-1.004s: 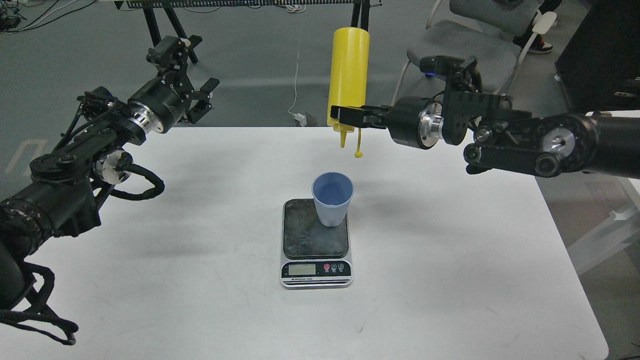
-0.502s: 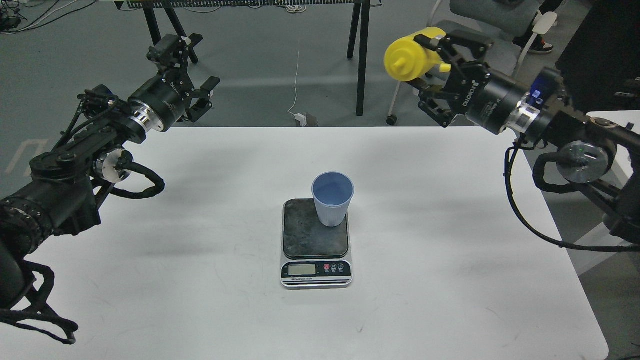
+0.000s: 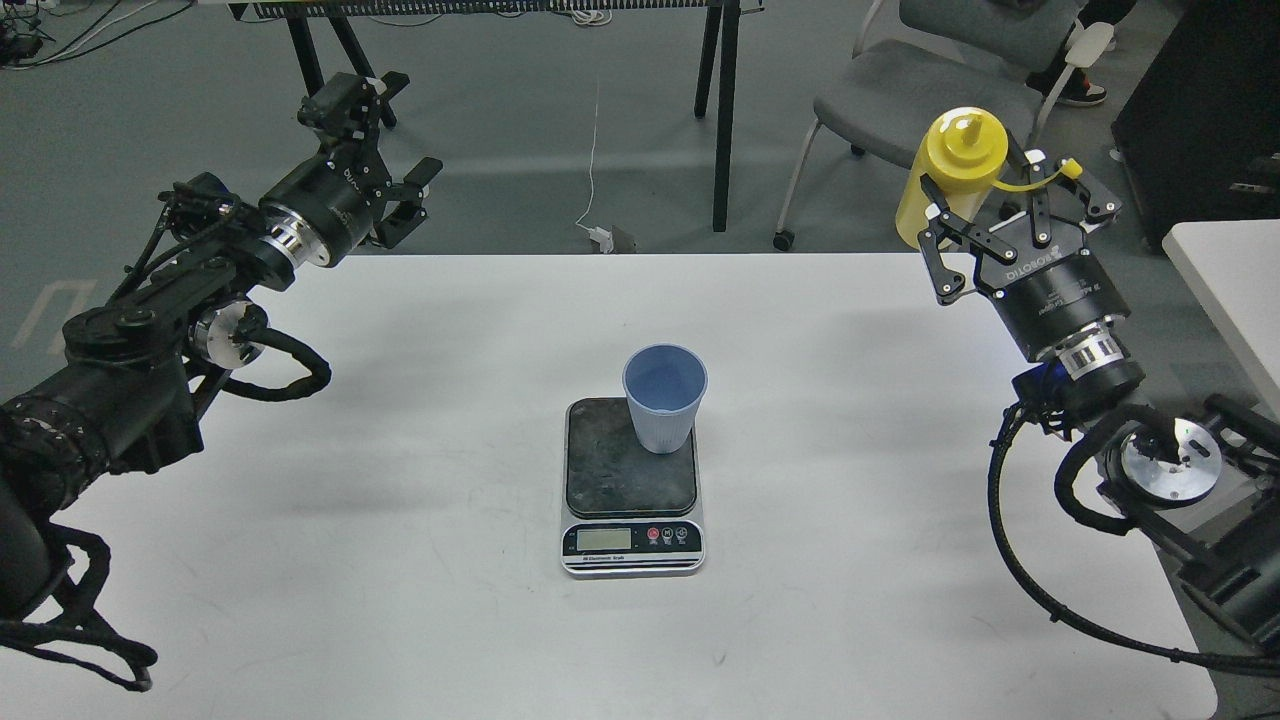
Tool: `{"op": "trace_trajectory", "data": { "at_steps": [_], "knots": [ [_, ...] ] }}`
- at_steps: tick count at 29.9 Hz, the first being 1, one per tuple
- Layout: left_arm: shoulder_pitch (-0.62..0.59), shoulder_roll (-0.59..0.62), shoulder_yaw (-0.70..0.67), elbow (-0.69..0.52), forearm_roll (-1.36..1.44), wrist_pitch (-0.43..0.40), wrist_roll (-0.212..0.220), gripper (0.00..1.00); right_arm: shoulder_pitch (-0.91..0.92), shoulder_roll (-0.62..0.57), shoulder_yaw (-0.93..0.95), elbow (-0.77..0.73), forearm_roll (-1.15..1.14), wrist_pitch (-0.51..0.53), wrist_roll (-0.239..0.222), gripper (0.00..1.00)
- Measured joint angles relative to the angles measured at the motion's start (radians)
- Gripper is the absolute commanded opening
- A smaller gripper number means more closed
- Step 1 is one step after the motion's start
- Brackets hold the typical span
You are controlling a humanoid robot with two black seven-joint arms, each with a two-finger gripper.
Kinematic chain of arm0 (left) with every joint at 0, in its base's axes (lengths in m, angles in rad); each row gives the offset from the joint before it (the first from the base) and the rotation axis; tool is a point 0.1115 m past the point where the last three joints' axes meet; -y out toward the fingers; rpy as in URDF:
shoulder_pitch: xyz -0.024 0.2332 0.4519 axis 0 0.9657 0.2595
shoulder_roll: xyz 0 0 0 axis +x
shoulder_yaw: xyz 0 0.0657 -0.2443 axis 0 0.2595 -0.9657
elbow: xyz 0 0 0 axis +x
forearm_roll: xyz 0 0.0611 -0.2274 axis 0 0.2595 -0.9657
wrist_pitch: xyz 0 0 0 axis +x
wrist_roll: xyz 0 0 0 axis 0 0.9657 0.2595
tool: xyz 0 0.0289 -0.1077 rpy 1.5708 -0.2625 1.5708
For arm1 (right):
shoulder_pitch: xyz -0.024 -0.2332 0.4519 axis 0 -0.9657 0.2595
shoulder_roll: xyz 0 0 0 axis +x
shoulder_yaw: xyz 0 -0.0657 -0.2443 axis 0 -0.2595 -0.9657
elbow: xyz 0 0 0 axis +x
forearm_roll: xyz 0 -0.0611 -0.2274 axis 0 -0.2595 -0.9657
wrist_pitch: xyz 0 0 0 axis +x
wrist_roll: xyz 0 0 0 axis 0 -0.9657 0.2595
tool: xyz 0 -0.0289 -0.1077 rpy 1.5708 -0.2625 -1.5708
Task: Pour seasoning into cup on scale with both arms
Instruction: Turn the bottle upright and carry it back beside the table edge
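Head view: the light blue cup (image 3: 665, 398) stands upright on the scale (image 3: 631, 485) mid-tabletop (image 3: 400, 520), its contents unclear. The right tool (image 3: 1000, 215) grips the yellow squeeze bottle (image 3: 950, 175), nozzle up, well right of it; the left tool (image 3: 385, 150) hangs spread and empty.

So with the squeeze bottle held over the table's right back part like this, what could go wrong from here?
1. The right claw holds the yellow squeeze bottle high over the table's right back part; if it slips, it probably falls onto the table.
2. The blue cup stands at the back right corner of the scale, so a nudge could tip it off.
3. The bottle's cap hangs open: drips are possible.
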Motion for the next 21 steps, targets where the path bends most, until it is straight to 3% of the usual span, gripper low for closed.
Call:
{"op": "trace_trajectory", "data": {
  "at_steps": [6, 21],
  "knots": [
    [0.002, -0.002, -0.002, 0.0, 0.027, 0.0, 0.0, 0.97, -0.158, 0.042, 0.072, 0.078, 0.001, 0.0, 0.108, 0.44],
    [-0.001, -0.003, 0.001, 0.0, 0.034, 0.0, 0.0, 0.97, -0.268, 0.114, 0.086, 0.02, -0.005, 0.0, 0.119, 0.45]
  ]
}}
